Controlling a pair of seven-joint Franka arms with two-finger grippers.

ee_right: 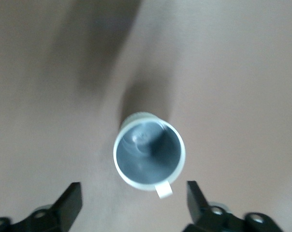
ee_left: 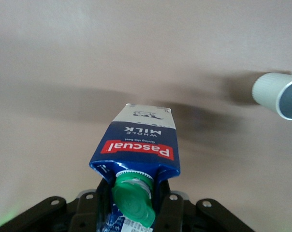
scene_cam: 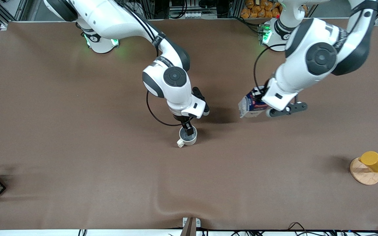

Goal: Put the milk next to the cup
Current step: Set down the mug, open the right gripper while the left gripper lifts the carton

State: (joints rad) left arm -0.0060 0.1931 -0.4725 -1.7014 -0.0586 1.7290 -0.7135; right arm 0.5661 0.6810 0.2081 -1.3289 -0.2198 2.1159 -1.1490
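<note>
Your left pincer (scene_cam: 263, 98) is clamped on the milk (scene_cam: 251, 105) at its cap end, held tilted in the air over the worktop (scene_cam: 77, 131) toward the left arm's end, whitish base pointing away from the wrist (green cap (ee_left: 134, 200) sits right between the fingers). Cup (scene_cam: 188, 137) stands upright on the worktop mid-table, handle toward the front camera, well apart from the milk. Your right pincer (scene_cam: 187, 128) hangs directly over the cup, fingers spread wide either side of it, gripping nothing.
</note>
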